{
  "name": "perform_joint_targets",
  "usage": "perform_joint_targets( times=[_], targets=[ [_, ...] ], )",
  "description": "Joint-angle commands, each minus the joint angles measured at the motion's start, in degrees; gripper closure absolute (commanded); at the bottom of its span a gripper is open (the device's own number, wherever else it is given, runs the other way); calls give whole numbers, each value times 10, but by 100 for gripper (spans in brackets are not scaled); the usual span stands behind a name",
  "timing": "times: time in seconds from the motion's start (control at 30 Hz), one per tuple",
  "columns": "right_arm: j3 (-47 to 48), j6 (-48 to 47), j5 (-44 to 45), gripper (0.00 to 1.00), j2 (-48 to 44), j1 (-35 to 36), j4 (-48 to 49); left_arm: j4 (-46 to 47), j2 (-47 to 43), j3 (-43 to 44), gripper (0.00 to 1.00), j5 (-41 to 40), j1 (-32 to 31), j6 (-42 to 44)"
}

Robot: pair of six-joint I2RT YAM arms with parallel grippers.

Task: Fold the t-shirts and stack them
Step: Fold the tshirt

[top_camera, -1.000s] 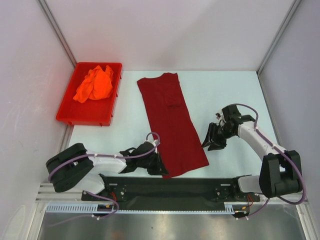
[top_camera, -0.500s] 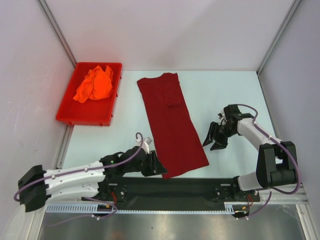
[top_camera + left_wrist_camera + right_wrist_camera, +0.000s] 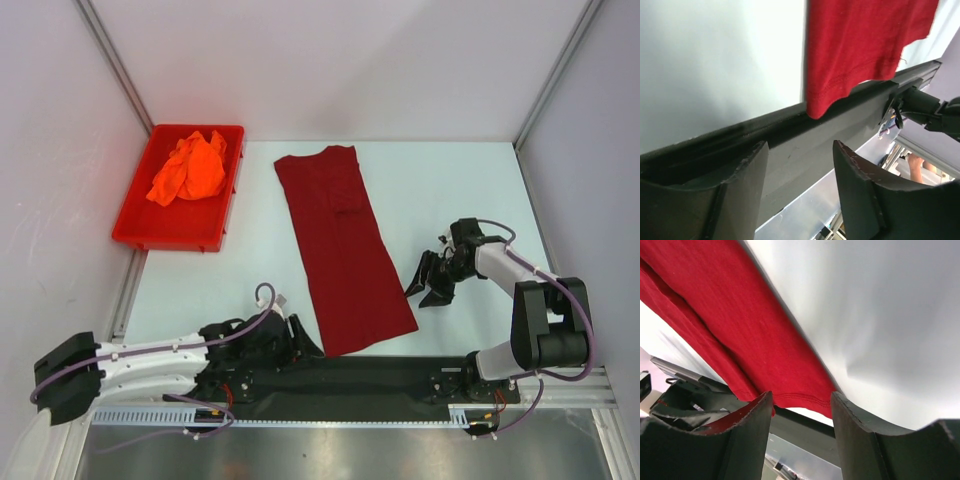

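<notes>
The maroon t-shirt [image 3: 343, 250] lies flat on the table as a long narrow strip, its hem at the near edge. The orange t-shirt [image 3: 190, 168] sits crumpled in the red bin [image 3: 132, 218]. My left gripper [image 3: 301, 341] is low beside the maroon shirt's near left corner, open and empty. In the left wrist view that corner [image 3: 840, 75] lies beyond my open left gripper [image 3: 800, 145]. My right gripper [image 3: 429, 283] hovers just right of the shirt, open, apart from the cloth. In the right wrist view the hem [image 3: 805, 400] shows past my open right gripper [image 3: 801, 395].
The black base rail [image 3: 340, 375] runs along the near table edge right under the left gripper. The white table [image 3: 450, 190] is bounded by frame posts and walls on the left, right and back.
My left gripper has opened, let go of the maroon shirt's near left corner and drawn back toward the near edge. The right gripper has opened a little and shifted slightly nearer.
</notes>
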Motion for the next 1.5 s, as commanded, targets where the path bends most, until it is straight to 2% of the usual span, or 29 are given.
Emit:
perform_joint_targets(
  times=[0.0, 0.1, 0.13, 0.27, 0.43, 0.57, 0.7, 0.8, 1.13, 1.33, 1.47],
  targets=[
    [-6, 2, -10, 44, -4, -2, 14, 59, 40, 2, 41, -1, -8, -35],
    [-12, -2, -3, 44, -8, -3, 14, 85, 63, 9, 44, -3, -14, -41],
    [-12, -2, -4, 44, -11, -3, 16, 85, 64, 12, 50, -6, -13, -38],
    [-9, -4, -7, 44, -14, -3, 14, 44, 26, 34, 60, -52, -16, -22],
    [-9, -3, -10, 44, -10, -3, 17, 20, 13, 41, 55, -51, -16, -25],
    [-6, 0, -7, 44, -7, -4, 20, 46, 64, 37, 55, -20, -16, -36],
    [-1, 2, -6, 44, -1, -3, 22, 32, 105, 71, 45, -12, -17, -36],
    [2, 1, -6, 44, 0, -3, 23, 37, 141, 87, 44, -12, -17, -44],
    [10, -3, 6, 44, -1, -3, 14, -8, 243, 161, 52, 3, -18, -61],
    [7, -3, 12, 44, -1, -3, 7, -12, 229, 142, 60, -3, -18, -80],
    [-4, 7, 8, 43, -6, -3, 5, -8, 229, 135, 62, -1, -19, -83]
  ],
)
